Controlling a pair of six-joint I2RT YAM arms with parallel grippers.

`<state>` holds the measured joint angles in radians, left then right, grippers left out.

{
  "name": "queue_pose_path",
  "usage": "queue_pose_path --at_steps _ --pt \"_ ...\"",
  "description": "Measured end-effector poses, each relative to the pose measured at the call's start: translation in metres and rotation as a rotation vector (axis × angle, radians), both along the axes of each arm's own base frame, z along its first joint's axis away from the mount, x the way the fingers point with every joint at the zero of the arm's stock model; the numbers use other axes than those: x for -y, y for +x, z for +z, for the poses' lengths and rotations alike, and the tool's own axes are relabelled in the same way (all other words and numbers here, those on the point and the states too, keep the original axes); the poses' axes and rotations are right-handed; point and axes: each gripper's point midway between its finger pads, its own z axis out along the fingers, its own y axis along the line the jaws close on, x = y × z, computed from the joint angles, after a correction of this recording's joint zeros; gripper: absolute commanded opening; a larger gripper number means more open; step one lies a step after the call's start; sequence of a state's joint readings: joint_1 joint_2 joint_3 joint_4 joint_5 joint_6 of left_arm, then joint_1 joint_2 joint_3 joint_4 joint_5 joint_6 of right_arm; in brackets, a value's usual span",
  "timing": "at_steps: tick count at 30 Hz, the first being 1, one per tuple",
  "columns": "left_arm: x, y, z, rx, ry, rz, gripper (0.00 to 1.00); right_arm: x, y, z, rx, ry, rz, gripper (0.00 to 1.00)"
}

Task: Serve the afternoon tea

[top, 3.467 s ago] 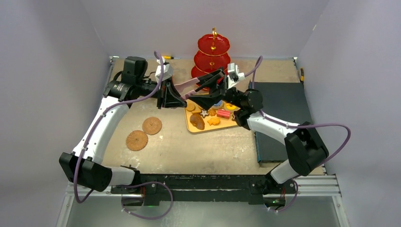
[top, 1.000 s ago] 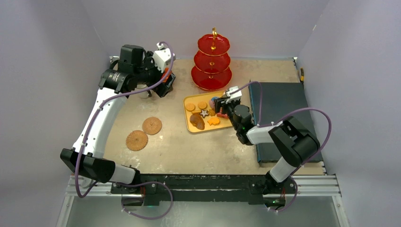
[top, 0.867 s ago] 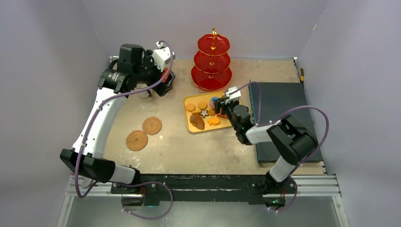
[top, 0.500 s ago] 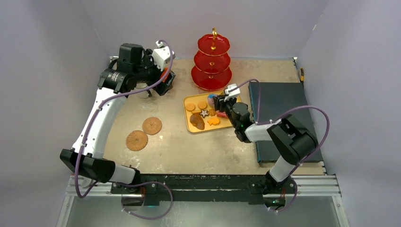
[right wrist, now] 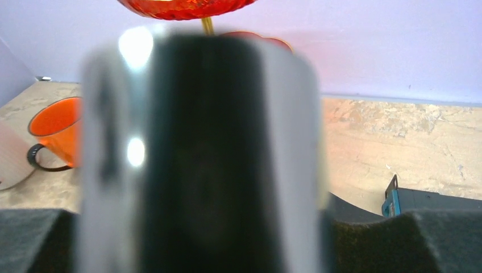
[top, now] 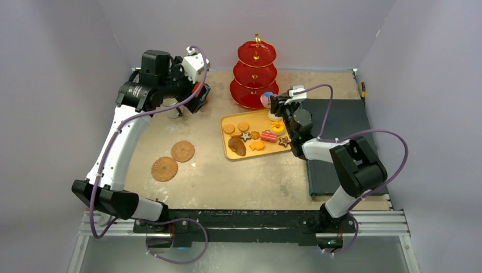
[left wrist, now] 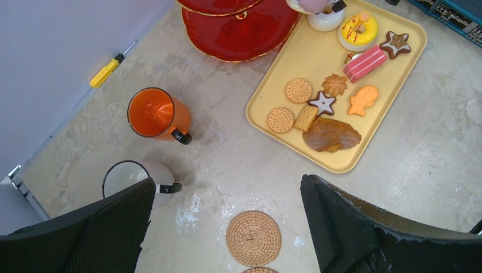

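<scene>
Small pink-and-blue pastry (top: 265, 99): pinched in the right gripper (top: 271, 102), jaws pressed onto it. It is held just beside the near right rim of the red stand (top: 247, 94), at its bottom tier, over the far edge of the yellow tray (left wrist: 267, 91). In the right wrist view the item is a blur filling the gap between the fingers. Other pastries (left wrist: 331, 135) lie on the tray. Left gripper (left wrist: 227, 185): spread wide, holding nothing, raised above the orange mug (left wrist: 152, 114) and white mug (left wrist: 132, 179) at far left. Two coasters (top: 182, 151) lie nearer, to the left of the tray.

Pale lilac walls (top: 318, 34) enclose a scuffed beige tabletop (top: 227, 182) — a dark panel (top: 352, 116) along its right edge.
</scene>
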<state>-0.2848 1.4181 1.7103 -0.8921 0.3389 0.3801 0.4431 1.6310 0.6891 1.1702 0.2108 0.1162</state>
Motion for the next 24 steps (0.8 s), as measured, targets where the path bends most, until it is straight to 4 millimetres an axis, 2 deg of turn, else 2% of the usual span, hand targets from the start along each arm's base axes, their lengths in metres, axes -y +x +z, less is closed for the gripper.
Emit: queue_pose_path --at_steps 12,18,24 --pt "0.0 0.0 0.0 0.006 0.007 -0.006 0.99 0.004 0.049 -0.023 -0.006 0.0 -0.064 0.44" --pt "-0.001 0.001 -0.003 0.009 0.021 -0.016 0.99 0.001 0.066 -0.034 -0.009 0.001 -0.085 0.53" --pt "0.0 0.0 -0.003 0.01 0.02 -0.021 0.99 0.003 0.068 -0.044 -0.022 0.0 -0.1 0.66"
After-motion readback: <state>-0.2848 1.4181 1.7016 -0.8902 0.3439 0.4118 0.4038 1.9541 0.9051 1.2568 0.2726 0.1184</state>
